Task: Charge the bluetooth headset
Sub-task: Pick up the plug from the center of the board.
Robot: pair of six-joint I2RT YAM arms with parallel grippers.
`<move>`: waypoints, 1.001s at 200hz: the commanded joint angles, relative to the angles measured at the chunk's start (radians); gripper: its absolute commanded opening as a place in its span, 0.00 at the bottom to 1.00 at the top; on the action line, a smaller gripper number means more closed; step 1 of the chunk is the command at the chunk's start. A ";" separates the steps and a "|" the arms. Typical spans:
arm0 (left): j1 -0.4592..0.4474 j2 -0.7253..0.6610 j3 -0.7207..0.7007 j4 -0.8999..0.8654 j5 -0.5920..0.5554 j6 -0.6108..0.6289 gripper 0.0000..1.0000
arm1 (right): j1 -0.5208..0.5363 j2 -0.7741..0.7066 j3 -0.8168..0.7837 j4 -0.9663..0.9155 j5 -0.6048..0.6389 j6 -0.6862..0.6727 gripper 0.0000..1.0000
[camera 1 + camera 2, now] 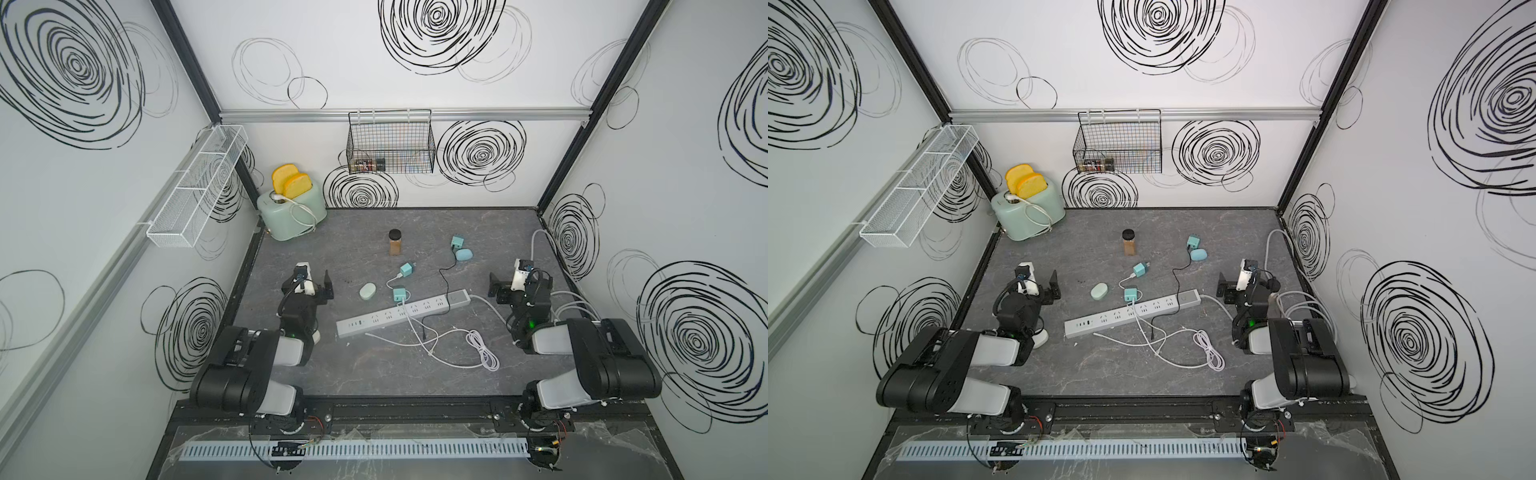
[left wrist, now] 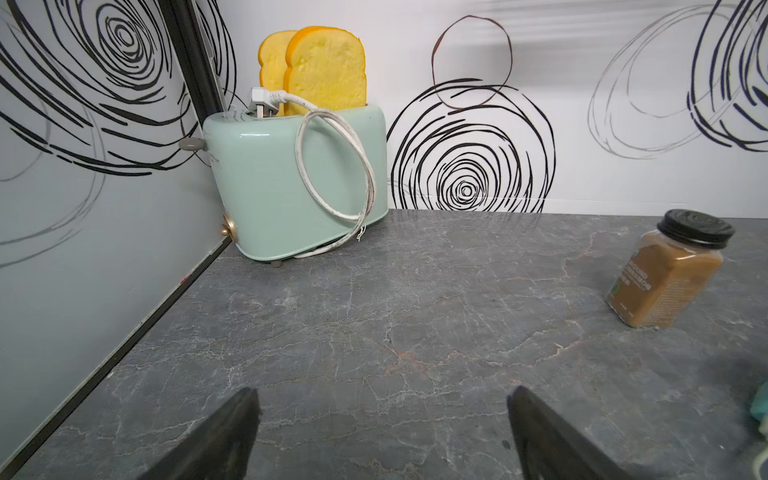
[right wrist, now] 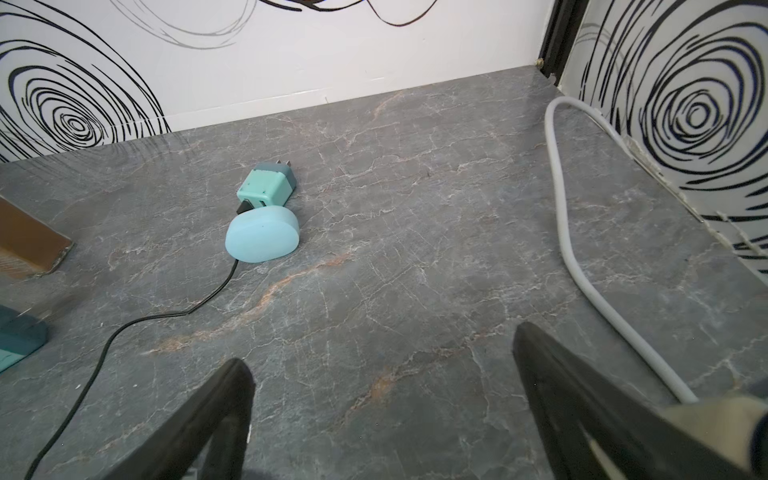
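Two oval headset cases lie on the grey table. The pale green case [image 1: 368,291] lies near a teal charger [image 1: 400,295] plugged into the white power strip [image 1: 403,316]. The pale blue case [image 1: 464,254] [image 3: 262,235] lies against another teal charger [image 3: 266,189], from which a black cable [image 3: 124,328] trails loose. A third charger [image 1: 406,270] lies between them. My left gripper [image 1: 312,275] [image 2: 382,392] hovers open, left of the green case. My right gripper [image 1: 515,278] [image 3: 382,345] is open, right of the blue case. Neither holds anything.
A mint toaster [image 2: 291,178] with two bread slices stands in the back left corner. A brown spice jar [image 1: 395,242] [image 2: 665,274] stands mid-table at the back. Loose white cables [image 1: 478,349] lie in front of the strip. A grey cord [image 3: 569,232] runs along the right wall.
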 commanded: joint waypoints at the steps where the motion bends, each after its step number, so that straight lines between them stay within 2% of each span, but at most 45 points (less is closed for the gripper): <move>1: 0.007 0.008 0.017 0.057 0.018 0.008 0.96 | 0.007 0.007 0.020 0.040 0.002 0.011 0.98; 118: 0.024 0.004 0.019 0.053 0.057 0.001 0.96 | 0.004 0.006 0.018 0.042 -0.006 0.012 0.98; 130: 0.010 -0.043 0.049 -0.014 0.009 0.001 0.98 | 0.004 -0.018 0.025 0.043 0.008 -0.013 0.98; 136: -0.002 -0.092 0.077 -0.111 -0.037 0.004 0.99 | 0.007 -0.056 0.040 -0.003 0.016 -0.022 0.99; 144: -0.029 -0.154 0.121 -0.239 -0.115 0.009 0.99 | 0.017 -0.118 0.090 -0.165 0.056 -0.019 0.99; 156: -0.081 -0.238 0.158 -0.328 -0.227 -0.021 0.98 | 0.037 -0.192 0.204 -0.396 0.114 0.050 0.99; 174: -0.148 -0.330 0.189 -0.405 -0.228 -0.105 0.97 | 0.048 -0.240 0.331 -0.575 0.078 0.137 0.95; 200: -0.279 -0.368 0.297 -0.568 -0.218 -0.175 0.95 | 0.068 -0.226 0.455 -0.672 -0.076 0.174 0.85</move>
